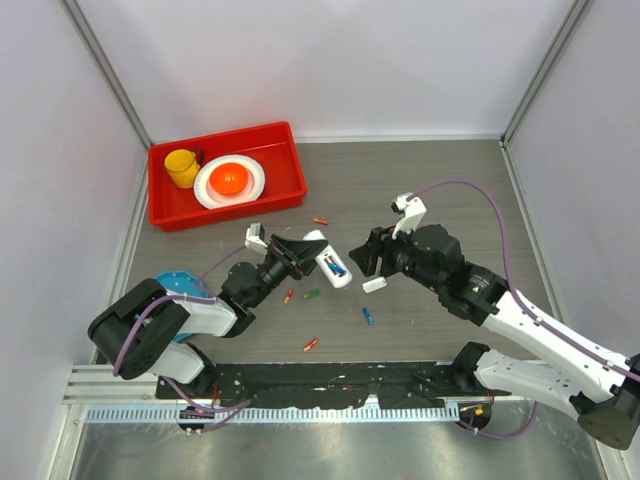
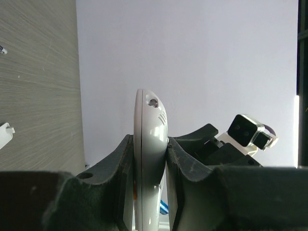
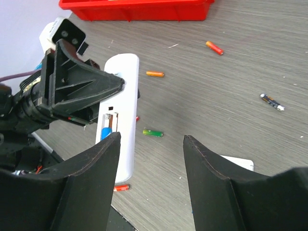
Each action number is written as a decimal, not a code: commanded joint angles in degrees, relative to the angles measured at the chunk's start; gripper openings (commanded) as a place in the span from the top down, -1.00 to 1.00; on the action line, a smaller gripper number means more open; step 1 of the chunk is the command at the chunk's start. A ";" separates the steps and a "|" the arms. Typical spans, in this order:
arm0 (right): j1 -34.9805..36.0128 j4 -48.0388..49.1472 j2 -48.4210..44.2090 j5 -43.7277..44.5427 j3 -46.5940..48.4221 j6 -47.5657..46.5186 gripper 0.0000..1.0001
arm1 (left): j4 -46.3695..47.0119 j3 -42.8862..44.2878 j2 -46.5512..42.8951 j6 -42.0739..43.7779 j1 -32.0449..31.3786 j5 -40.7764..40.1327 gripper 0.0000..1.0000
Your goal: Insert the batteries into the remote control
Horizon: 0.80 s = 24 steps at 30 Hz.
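Note:
My left gripper [image 1: 300,256] is shut on the white remote control [image 1: 330,262] and holds it off the table with its slotted back up. In the left wrist view the remote control [image 2: 150,120] stands edge-on, clamped between the two fingers. A blue battery [image 3: 106,133] lies in its open compartment. My right gripper [image 3: 151,139] is open and empty, just right of the remote [image 3: 122,91]. Loose batteries lie on the table: a green one [image 3: 153,133], an orange one [image 3: 155,73], a dark one [image 3: 271,101] and a blue one [image 1: 367,316].
A short white cover piece [image 1: 375,285] lies below my right gripper [image 1: 362,255]. A red bin [image 1: 170,215] at the back left holds a yellow cup [image 1: 182,167] and a white plate [image 1: 205,185]. White walls close off the table.

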 commanded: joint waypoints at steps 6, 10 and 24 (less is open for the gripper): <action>-0.07 6.03 -4.61 -9.77 -3.99 -1.25 -0.15 | 14.95 0.52 -2.25 1.43 0.45 5.44 1.00; -0.16 7.62 -7.34 -12.23 -6.72 -1.25 -0.15 | 14.95 -0.62 -2.96 2.05 0.53 6.05 1.00; -0.16 7.88 -9.63 -16.28 -10.15 -1.95 -0.11 | 14.86 -1.07 -2.26 4.07 1.06 9.22 1.00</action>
